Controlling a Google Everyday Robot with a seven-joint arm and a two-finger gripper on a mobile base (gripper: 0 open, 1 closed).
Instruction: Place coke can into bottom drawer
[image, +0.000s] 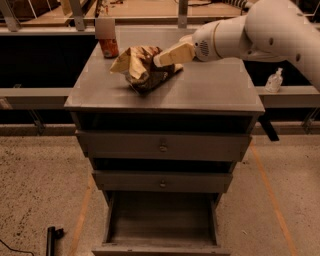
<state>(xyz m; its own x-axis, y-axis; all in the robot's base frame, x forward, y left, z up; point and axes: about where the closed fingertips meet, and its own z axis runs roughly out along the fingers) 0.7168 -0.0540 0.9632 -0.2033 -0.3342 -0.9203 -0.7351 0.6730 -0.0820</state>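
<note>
- The coke can (108, 46) stands upright at the back-left corner of the table (215, 95), not yet grasped.
- The chip bag (142, 67) lies crumpled just beside the can; a reach straight across could shove the bag and topple the can.
- The bottom drawer (162, 220) sits pulled out below.
- The gripper (169, 55) hovers at the bag's right edge; whether it is open or closed cannot be told.

White arm (265, 32) in from R, gripper (168, 55) pointing L, tilted down.
</note>
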